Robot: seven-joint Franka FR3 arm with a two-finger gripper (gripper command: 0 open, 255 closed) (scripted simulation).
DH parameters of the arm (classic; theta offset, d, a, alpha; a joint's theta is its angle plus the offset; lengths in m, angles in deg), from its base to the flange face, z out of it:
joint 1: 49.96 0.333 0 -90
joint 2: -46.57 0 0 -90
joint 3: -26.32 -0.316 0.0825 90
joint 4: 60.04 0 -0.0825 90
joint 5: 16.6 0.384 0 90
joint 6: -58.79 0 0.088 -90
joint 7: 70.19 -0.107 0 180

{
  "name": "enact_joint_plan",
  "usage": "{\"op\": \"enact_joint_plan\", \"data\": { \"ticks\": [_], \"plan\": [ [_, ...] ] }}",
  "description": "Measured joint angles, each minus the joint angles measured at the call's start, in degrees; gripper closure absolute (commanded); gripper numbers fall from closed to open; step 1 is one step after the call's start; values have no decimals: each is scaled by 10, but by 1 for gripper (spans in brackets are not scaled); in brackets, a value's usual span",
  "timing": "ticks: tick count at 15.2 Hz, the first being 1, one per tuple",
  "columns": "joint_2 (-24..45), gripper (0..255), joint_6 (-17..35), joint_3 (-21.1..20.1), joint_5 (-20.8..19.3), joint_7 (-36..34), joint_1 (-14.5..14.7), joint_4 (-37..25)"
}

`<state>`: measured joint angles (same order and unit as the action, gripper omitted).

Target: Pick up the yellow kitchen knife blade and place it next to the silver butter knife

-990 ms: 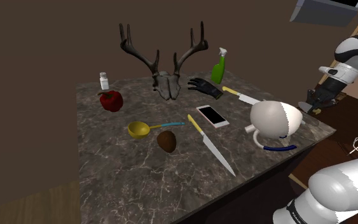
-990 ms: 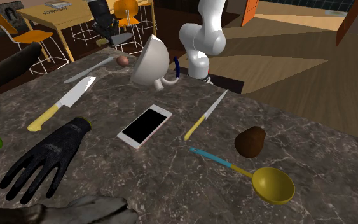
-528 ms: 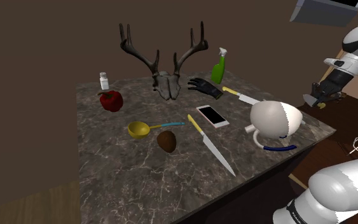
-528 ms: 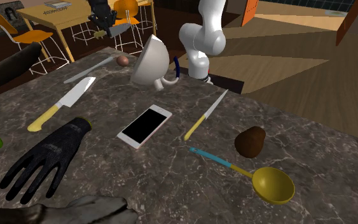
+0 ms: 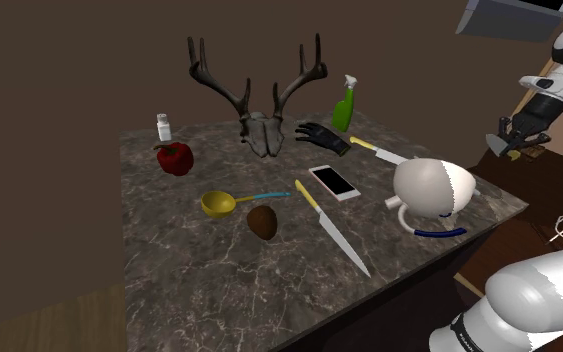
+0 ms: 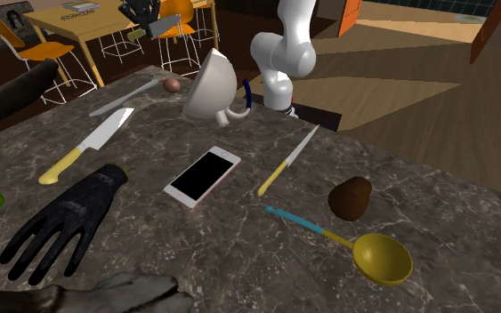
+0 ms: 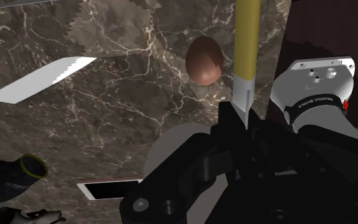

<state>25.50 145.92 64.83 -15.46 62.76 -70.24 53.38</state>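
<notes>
My gripper (image 5: 514,137) hangs high beyond the table's edge at the shoulder view's right. It is shut on a knife with a yellow handle (image 7: 247,35) and a silver blade (image 6: 165,28); the handle points away from the hand. In the second exterior view the gripper (image 6: 145,12) sits above the far table corner. The silver butter knife (image 6: 120,98) lies flat on the dark marble table (image 6: 435,222) below it, beside a small brown egg (image 6: 173,84). In the wrist view, that egg (image 7: 203,60) shows just past my gripper (image 7: 241,118).
A tipped white cup (image 5: 431,187), a phone (image 5: 334,182), a broad yellow-handled knife (image 6: 88,147), a slim knife (image 5: 334,225), a black glove (image 6: 66,222), an antlered skull (image 5: 264,100), a green spray bottle (image 5: 344,105), a red pepper (image 5: 174,158) and a yellow ladle (image 5: 219,203) crowd the table.
The gripper has risen with the knife, going up and to the right in the shoulder view. Everything on the table has stayed put.
</notes>
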Motion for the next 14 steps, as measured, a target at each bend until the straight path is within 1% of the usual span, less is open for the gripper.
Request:
{"op": "enact_joint_plan", "data": {
  "ticks": [7,11,13,14],
  "plan": [
    [10,255,-52,-1,7,-4,5,-61],
    [23,255,-86,2,14,-6,9,-106],
    [18,255,-94,3,11,-4,7,-110],
    [2,255,-98,-1,2,-4,2,-100]
  ]
}}
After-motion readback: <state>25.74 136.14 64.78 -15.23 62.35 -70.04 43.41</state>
